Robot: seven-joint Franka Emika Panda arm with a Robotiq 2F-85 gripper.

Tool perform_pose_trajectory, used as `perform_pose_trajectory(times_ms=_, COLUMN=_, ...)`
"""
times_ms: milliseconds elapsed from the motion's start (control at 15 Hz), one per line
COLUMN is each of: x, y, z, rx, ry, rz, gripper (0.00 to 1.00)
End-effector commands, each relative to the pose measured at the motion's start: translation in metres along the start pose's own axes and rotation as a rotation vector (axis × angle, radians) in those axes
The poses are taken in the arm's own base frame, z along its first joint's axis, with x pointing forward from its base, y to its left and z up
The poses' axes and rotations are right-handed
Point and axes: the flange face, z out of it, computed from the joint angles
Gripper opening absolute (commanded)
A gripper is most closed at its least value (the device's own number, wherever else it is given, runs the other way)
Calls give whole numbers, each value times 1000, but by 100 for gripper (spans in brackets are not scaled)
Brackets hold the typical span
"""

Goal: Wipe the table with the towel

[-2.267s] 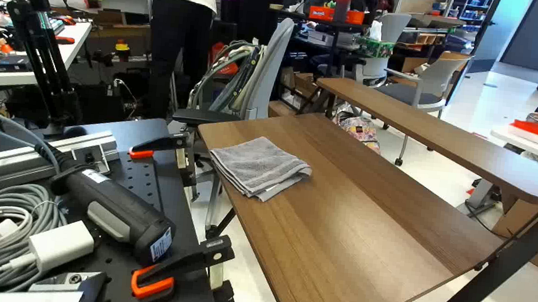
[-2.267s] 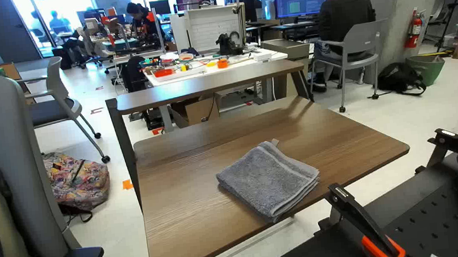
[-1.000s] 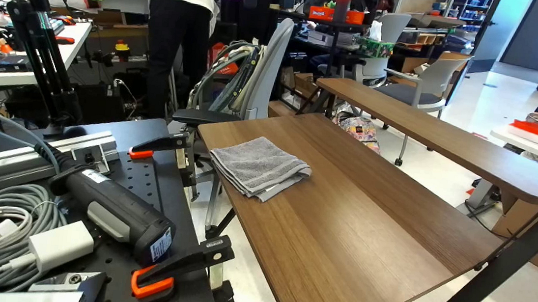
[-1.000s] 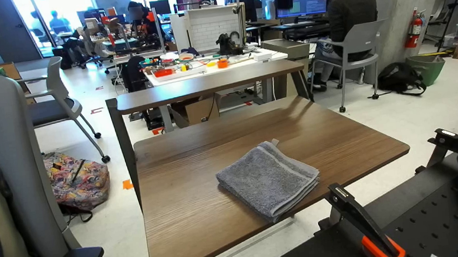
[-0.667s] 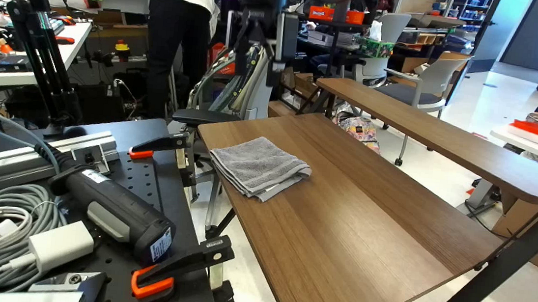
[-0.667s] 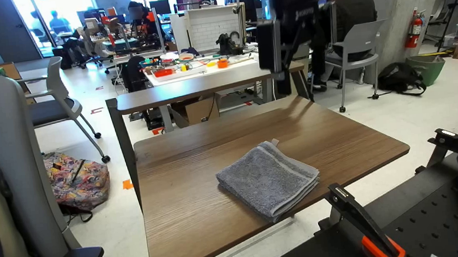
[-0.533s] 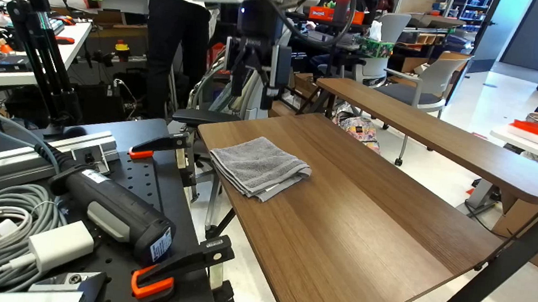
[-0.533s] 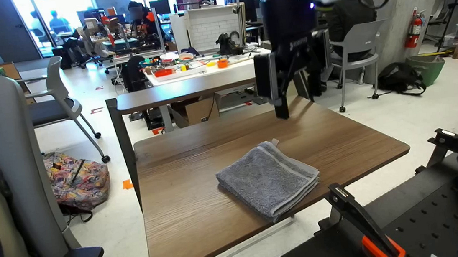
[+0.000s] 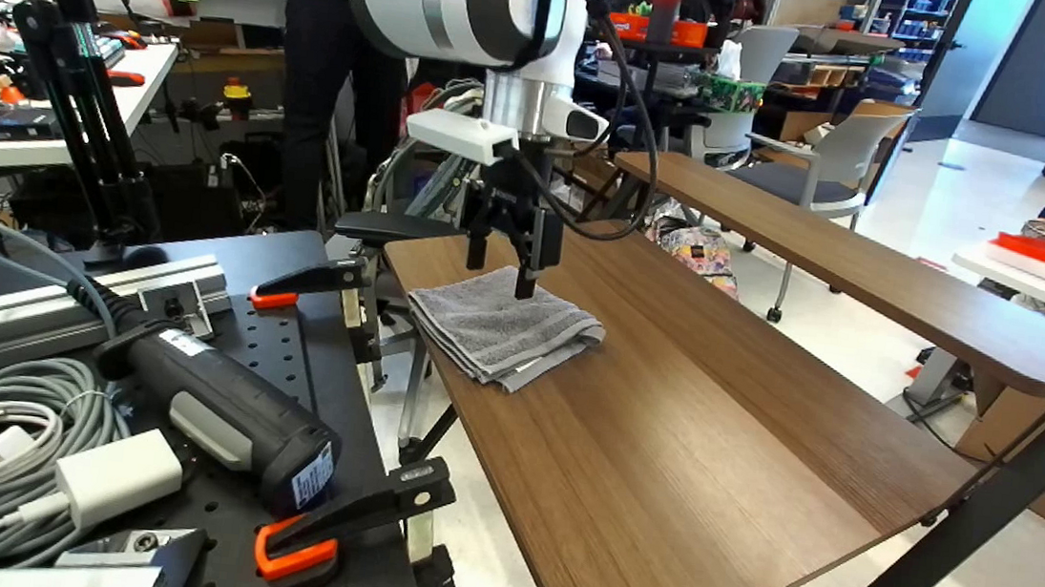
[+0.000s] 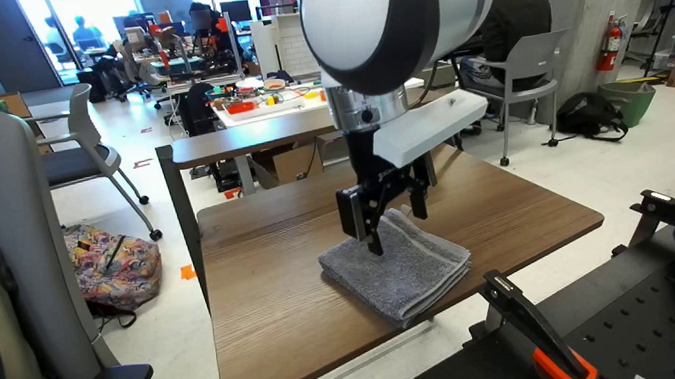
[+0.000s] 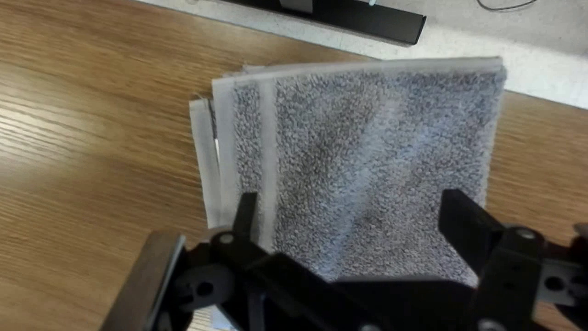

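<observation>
Towel [image 10: 400, 271] — folded — lies under the hand [image 10: 397, 234].

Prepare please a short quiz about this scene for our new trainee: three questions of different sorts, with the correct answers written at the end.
1. True or false: the grey terry towel lies folded on the wood-grain table.

2. Choose one. The Robotiq gripper is:
a) shut on the towel
b) open
c) absent from the wrist view

3. Fill in the blank: in an exterior view, the nearer black clamp has a part coloured ____.

Key:
1. True
2. b
3. orange
</observation>
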Motion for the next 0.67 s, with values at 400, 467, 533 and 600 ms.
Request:
perform_pose_trajectory(times_ms=400, x=53, y=-27, z=52, rx=7, ry=103, rz=-27, gripper=100)
perform_pose_trajectory(times_ms=467, x=55, y=-25, z=53, rx=7, ry=104, rz=-28, gripper=100)
perform_pose_trajectory(times_ms=533, x=57, y=-22, z=54, rx=7, ry=105, rz=-27, gripper=100)
perform_pose_trajectory(times_ms=600, x=58, y=-17, z=54, rx=5, ry=99, rz=-24, gripper=100)
